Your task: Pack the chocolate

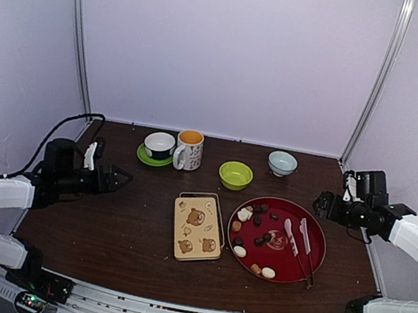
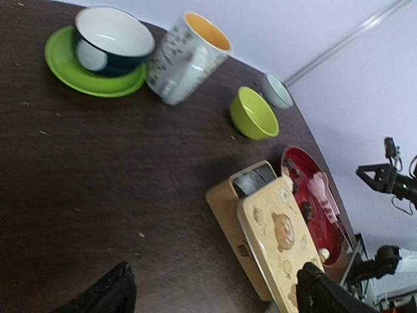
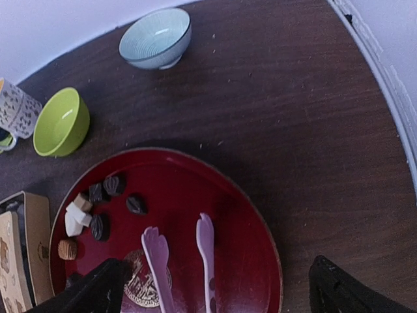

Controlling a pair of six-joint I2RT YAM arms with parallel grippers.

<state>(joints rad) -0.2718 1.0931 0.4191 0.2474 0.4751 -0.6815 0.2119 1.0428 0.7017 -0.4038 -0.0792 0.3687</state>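
The chocolates (image 1: 258,220) lie loose on the left half of a round red tray (image 1: 286,210): mostly dark brown, a few cream-white or tan. In the right wrist view several chocolates (image 3: 135,204) sit at the tray's left. A tan tin with bear pictures (image 1: 197,228) lies left of the tray, its lid shifted so the far end shows a gap (image 2: 254,180). My left gripper (image 1: 114,179) is open and empty, left of the tin and above the table. My right gripper (image 1: 322,201) is open and empty, above the tray's far right edge (image 3: 257,215).
Pink paw-tipped tongs (image 1: 298,244) lie on the tray's right half. Along the back stand a dark cup (image 1: 158,146) on a green saucer, a patterned mug (image 1: 188,150), a green bowl (image 1: 235,175) and a pale blue bowl (image 1: 282,163). White walls close in three sides.
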